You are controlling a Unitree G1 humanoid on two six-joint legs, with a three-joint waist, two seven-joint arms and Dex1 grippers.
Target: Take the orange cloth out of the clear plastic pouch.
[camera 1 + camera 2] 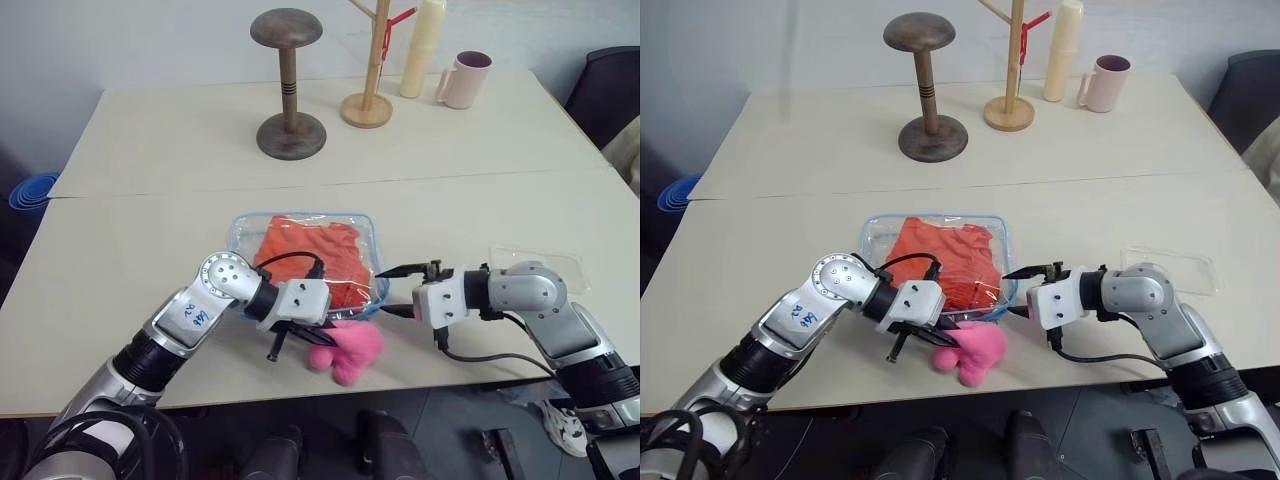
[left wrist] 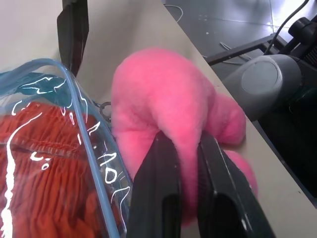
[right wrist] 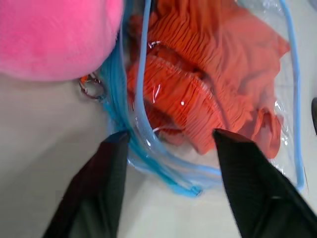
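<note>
From my head camera, the clear plastic pouch [image 1: 305, 262] lies flat on the table [image 1: 150, 240] just in front of me, with the orange cloth [image 1: 310, 258] still inside it. My left gripper [image 1: 318, 338] sits at the pouch's near edge, on the pink plush charm [image 1: 350, 350]. My right gripper [image 1: 397, 290] reaches toward the pouch's right corner.

In my left wrist view, my 2 fingers [image 2: 163, 183] are clenched on a lobe of the pink plush beside the pouch's blue edging.

In my right wrist view, my fingers [image 3: 99, 188] stand apart, straddling the pouch's blue-edged corner, gripping nothing, the orange cloth just beyond.
</note>
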